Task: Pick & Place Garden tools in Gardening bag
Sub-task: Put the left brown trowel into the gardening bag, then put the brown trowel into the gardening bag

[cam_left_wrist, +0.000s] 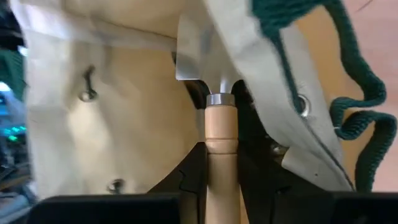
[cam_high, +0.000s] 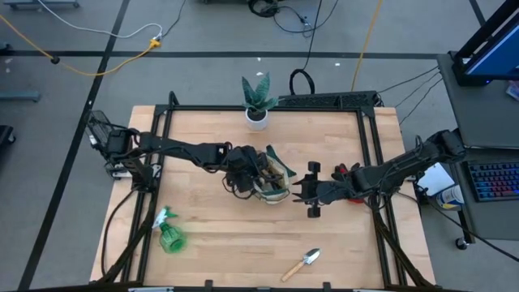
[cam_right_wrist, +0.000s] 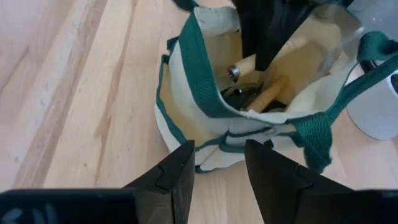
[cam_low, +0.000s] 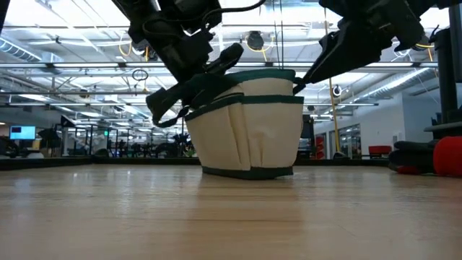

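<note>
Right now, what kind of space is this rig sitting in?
Likely an open robotics lab or industrial workshop. The low view shows a large hall with exposed ceiling trusses and strip lighting. From above, cables trail across a grey floor, and a keyboard sits on a desk beside the wooden table.

matt canvas bag, smooth wooden handle, pale wood table

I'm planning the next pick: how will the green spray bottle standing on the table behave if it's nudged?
The spray bottle stands upright, so a nudge may slide it or tip it over. Its rounded body looks like smooth plastic, likely slippery, and probably light.
</note>
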`<state>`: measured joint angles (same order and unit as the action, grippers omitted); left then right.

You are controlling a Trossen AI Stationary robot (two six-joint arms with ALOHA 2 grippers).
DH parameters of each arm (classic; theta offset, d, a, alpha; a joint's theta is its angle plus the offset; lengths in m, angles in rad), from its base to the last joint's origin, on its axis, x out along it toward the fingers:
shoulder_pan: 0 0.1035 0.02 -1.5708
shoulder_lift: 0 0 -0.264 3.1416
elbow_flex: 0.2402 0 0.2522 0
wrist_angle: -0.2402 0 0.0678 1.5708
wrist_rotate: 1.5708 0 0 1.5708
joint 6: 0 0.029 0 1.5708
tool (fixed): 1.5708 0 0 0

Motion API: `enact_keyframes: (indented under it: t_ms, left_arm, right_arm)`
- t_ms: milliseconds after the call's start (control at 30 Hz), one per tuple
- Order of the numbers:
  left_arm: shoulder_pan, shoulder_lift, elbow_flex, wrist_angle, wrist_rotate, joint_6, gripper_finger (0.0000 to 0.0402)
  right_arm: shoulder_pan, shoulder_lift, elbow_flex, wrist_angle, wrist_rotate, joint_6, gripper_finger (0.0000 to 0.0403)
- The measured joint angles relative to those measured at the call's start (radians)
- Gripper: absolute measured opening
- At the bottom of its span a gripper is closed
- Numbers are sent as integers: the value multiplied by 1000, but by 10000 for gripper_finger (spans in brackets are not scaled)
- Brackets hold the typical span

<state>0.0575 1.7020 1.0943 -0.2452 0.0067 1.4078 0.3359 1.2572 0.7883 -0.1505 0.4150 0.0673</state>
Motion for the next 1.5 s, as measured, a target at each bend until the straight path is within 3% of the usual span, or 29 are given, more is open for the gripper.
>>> enact_keyframes:
  t_ms: [133,367,700,1133,1500]
  left_arm:
    - [0,0,0,-35,6,-75,66]
    - [-1,0,0,-115,133,-252,103]
    - [-2,0,0,-42,117,-405,96]
    - [-7,0,0,-13,36,-490,170]
    - [-30,0,0,73,34,-538,177]
  right_arm:
    - [0,0,-3,18,0,0,134]
    - [0,0,-3,19,-1,0,134]
    - [0,0,-3,19,-1,26,134]
    - [0,0,-3,19,-1,26,134]
    - [0,0,-3,19,-1,26,134]
